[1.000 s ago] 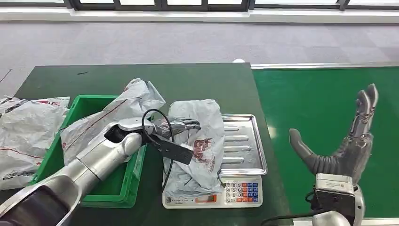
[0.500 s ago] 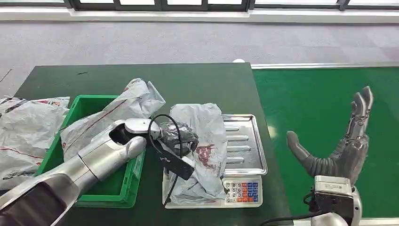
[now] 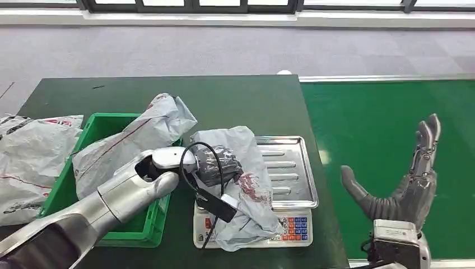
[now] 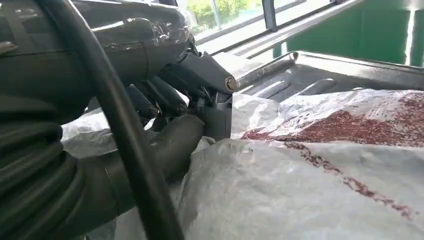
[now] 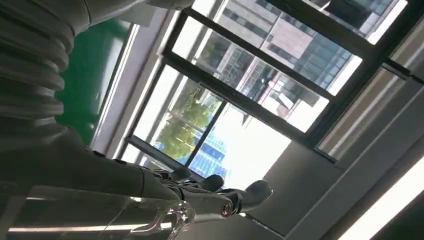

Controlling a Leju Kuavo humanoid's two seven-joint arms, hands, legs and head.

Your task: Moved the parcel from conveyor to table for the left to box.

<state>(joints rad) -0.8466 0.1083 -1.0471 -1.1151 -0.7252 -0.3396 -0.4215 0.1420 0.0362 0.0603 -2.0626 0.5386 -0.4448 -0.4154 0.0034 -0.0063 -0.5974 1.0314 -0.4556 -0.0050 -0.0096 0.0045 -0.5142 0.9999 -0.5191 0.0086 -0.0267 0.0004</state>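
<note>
Left hand (image 3: pixel 215 163) clamped on the grey parcel (image 3: pixel 246 185), fingers (image 4: pixel 165 97) curled into the plastic. Parcel draped over the scale (image 3: pixel 288 168) on the dark tabletop (image 3: pixel 224 101), beside the green bin (image 3: pixel 140 224). Right hand (image 3: pixel 406 179) upright over the conveyor (image 3: pixel 381 117), fingers spread, holding nothing.

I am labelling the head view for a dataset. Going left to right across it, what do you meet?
Loose parcels on the table, green box, left hand gripping the parcel, scale tray, conveyor belt, right hand.
</note>
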